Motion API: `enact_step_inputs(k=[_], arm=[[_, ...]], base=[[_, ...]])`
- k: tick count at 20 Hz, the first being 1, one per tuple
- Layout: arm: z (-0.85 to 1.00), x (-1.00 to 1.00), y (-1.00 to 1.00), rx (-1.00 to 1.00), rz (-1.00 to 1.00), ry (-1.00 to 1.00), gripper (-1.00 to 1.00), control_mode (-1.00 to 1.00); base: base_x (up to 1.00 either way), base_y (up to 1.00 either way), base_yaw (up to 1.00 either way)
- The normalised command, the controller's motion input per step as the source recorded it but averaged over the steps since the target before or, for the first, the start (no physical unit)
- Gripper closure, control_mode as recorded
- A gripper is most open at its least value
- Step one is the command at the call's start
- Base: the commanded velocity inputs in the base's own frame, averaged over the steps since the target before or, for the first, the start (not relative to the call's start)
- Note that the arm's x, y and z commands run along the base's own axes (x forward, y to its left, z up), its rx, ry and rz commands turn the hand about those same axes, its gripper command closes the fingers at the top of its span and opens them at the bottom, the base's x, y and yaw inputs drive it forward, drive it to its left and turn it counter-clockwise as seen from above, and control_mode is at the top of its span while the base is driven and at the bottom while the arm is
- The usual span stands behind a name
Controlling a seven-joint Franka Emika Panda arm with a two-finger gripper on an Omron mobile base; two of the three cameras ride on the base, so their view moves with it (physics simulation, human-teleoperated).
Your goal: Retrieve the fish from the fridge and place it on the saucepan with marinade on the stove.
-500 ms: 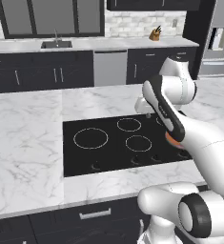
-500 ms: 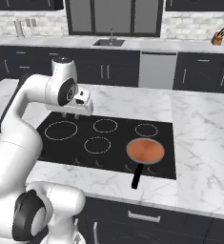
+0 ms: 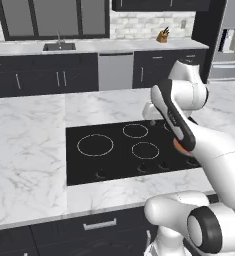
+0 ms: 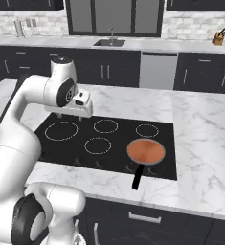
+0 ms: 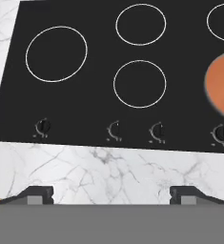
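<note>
Jaws released, empty, hovering over stove (image 5: 99, 109) front edge. Saucepan (image 4: 145, 152) with marinade (image 4: 145, 150) on right front burner. Marble surface (image 4: 205, 143) around.

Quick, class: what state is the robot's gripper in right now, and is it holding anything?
Gripper: open, fingers wide apart with nothing between them, above the marble in front of the stove knobs.

So the small round saucepan with the orange-red marinade inside (image 4: 145, 151) is sitting on the front-right burner of the flat black glass cooktop (image 4: 114, 139), its straight black handle pointing toward the marble edge.
</note>
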Motion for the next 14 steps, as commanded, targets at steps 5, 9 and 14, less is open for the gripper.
enact_step_inputs(k=[5, 9, 14], arm=[[0.00, 0.00, 0.00, 0.00, 0.00, 0.00, -1.00, 1.00], [0.00, 0.00, 0.00, 0.00, 0.00, 0.00, -1.00, 1.00], [0.00, 0.00, 0.00, 0.00, 0.00, 0.00, -1.00, 1.00]], base=[[-1.00, -0.36, 0.00], [-0.72, -0.99, 0.00], [-0.26, -1.00, 0.00]])
